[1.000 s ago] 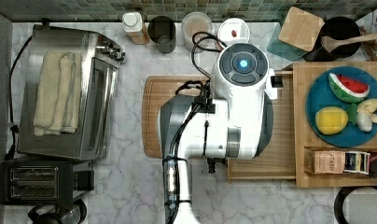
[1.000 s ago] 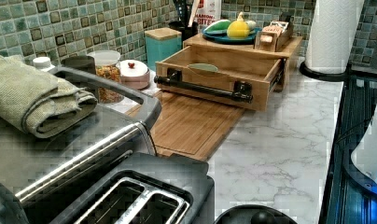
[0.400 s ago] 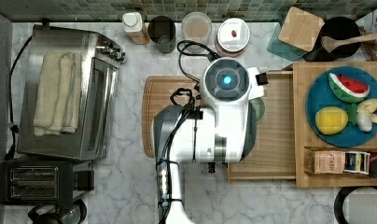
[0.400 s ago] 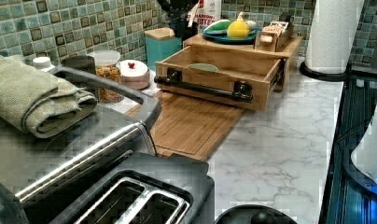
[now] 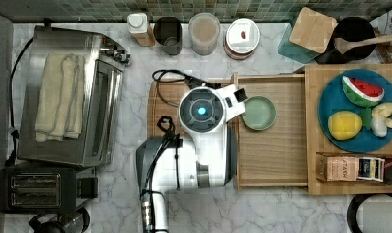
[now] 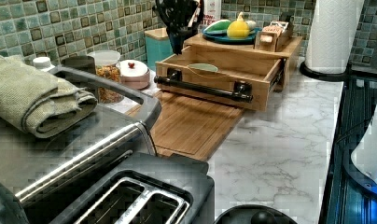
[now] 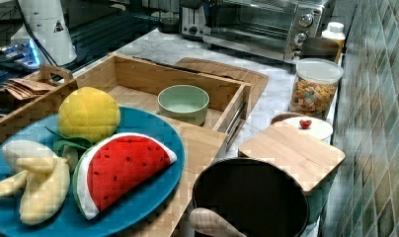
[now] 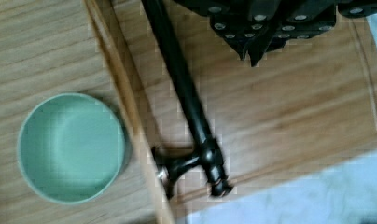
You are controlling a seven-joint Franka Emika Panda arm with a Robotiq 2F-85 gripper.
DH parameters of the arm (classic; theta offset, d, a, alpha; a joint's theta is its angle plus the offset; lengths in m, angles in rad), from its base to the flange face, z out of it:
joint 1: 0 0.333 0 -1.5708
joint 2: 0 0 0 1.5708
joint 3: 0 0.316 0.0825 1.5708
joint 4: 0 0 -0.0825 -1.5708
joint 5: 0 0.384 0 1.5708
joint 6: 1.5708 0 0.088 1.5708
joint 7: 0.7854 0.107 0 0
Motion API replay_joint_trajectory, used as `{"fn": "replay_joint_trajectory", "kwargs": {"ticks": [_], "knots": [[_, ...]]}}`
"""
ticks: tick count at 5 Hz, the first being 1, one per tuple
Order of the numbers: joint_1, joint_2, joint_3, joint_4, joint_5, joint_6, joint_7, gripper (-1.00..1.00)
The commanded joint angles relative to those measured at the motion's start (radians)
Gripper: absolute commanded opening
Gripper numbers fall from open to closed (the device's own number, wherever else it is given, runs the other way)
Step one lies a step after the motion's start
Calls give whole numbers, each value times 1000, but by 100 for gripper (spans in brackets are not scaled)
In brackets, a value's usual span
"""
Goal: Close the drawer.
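The black pincer (image 6: 177, 44) hangs above the long thin black bar handle (image 6: 203, 87), holding nothing; I cannot tell how far its fingers are parted. The shallow light-wood drawer (image 5: 271, 170) stands pulled out over the darker wooden cutting board (image 6: 191, 126) on the marble counter (image 6: 270, 140). An off-centre push could skew it and jam it, or jolt the pale green bowl (image 5: 258, 113) inside.

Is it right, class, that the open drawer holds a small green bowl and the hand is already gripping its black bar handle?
Not quite. The left view shows the hand above the drawer, clear of the black bar handle, not gripping it. The green bowl does sit in the open drawer.
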Motion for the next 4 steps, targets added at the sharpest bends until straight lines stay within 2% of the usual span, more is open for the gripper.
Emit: {"fn": "replay_joint_trajectory", "kwargs": {"ticks": [1, 2, 3, 4], "knots": [[26, -16, 26, -94, -69, 122, -289, -100], [12, 38, 35, -76, -153, 100, -249, -100], [22, 85, 40, -50, -228, 57, -147, -100], [34, 76, 40, -108, -259, 128, -96, -100]]}}
